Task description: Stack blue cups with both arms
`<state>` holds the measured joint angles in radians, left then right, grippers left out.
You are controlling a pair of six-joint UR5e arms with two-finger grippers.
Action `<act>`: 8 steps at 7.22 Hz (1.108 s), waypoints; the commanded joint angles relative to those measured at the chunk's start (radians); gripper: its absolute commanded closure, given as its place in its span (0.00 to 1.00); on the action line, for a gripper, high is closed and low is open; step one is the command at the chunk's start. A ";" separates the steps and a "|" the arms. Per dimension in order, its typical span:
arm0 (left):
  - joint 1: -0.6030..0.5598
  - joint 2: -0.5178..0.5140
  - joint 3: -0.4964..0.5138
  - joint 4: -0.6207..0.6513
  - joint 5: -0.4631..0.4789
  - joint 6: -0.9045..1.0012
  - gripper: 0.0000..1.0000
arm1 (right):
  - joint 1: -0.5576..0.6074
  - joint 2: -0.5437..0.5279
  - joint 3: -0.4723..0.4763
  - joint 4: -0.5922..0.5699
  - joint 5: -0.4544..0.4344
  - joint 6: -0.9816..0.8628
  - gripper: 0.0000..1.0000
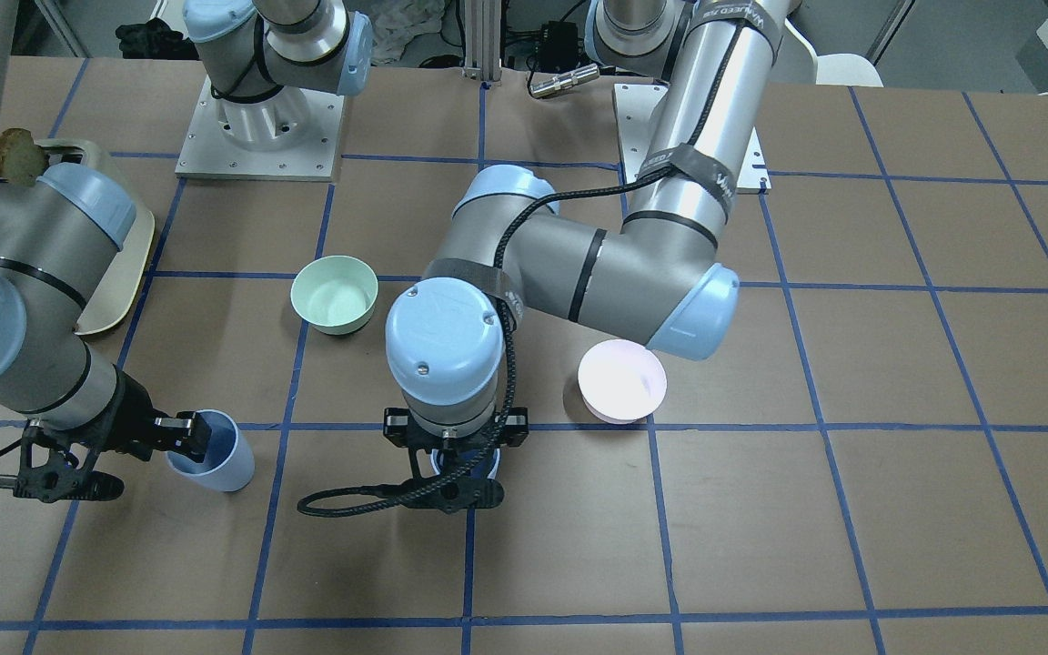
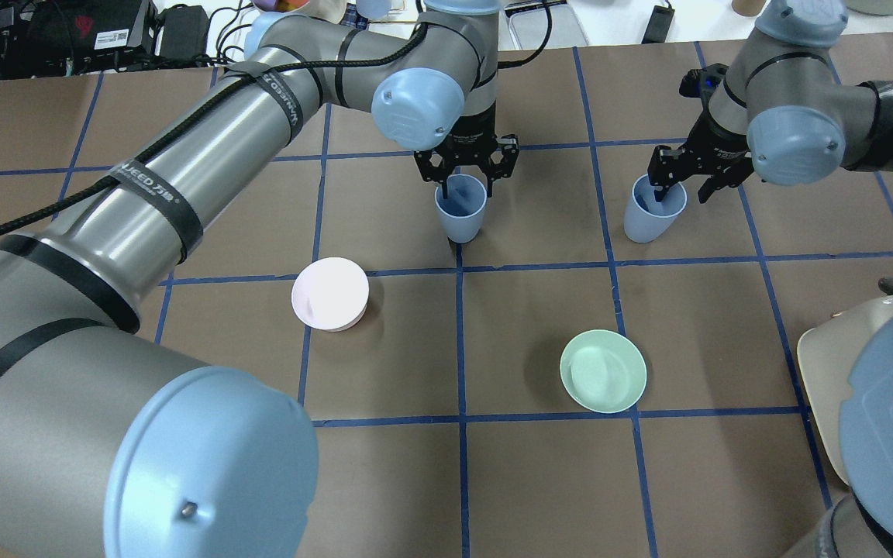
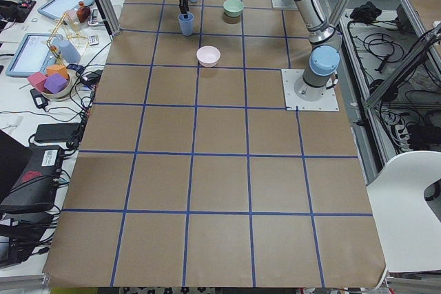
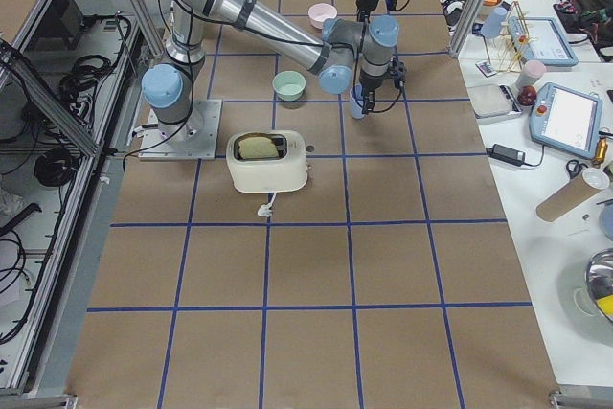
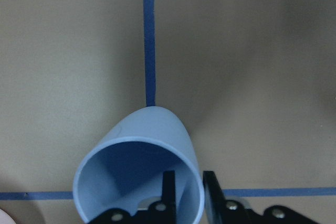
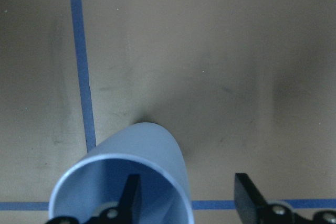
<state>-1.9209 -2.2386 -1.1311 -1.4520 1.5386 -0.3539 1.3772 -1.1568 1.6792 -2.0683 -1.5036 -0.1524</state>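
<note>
Two pale blue cups stand upright on the brown table. The left cup (image 2: 460,211) sits on a blue tape crossing. My left gripper (image 2: 462,180) is letting go of it. In the left wrist view this gripper (image 5: 188,179) is opening at the cup's (image 5: 152,135) rim, one finger inside and one outside. The right cup (image 2: 652,213) stands about one tile to the right. My right gripper (image 2: 675,182) straddles its rim. In the right wrist view this gripper (image 6: 186,192) is open, one finger inside the cup (image 6: 142,145) and the other well clear of its wall.
A pale pink bowl (image 2: 330,294) sits nearer the robot, left of centre. A mint-green bowl (image 2: 603,370) sits nearer, right of centre. A cream toaster (image 4: 270,160) with bread in it stands by the right arm's base side.
</note>
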 commanded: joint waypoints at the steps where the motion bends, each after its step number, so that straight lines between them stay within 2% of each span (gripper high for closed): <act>1: 0.090 0.078 0.081 -0.185 -0.014 0.071 0.00 | 0.000 0.005 -0.003 0.004 0.016 -0.007 1.00; 2: 0.120 0.132 0.091 -0.250 -0.055 0.078 0.00 | 0.000 0.003 -0.009 0.000 0.016 -0.016 1.00; 3: 0.140 0.196 0.073 -0.340 -0.049 0.145 0.00 | 0.002 -0.013 -0.019 0.003 0.014 -0.013 1.00; 4: 0.152 0.282 0.001 -0.347 -0.048 0.195 0.00 | 0.005 -0.050 -0.027 0.017 0.017 -0.009 1.00; 5: 0.164 0.391 -0.101 -0.335 -0.040 0.197 0.00 | 0.032 -0.081 -0.053 0.058 0.046 0.014 1.00; 6: 0.171 0.481 -0.160 -0.326 -0.017 0.204 0.00 | 0.080 -0.090 -0.097 0.095 0.055 0.071 1.00; 7: 0.187 0.522 -0.188 -0.224 -0.011 0.222 0.00 | 0.150 -0.087 -0.148 0.112 0.056 0.185 1.00; 8: 0.206 0.528 -0.252 -0.153 0.036 0.248 0.00 | 0.228 -0.086 -0.185 0.132 0.052 0.282 1.00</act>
<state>-1.7361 -1.7449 -1.3145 -1.6926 1.5349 -0.1331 1.5151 -1.2419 1.5463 -1.9634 -1.4512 0.0093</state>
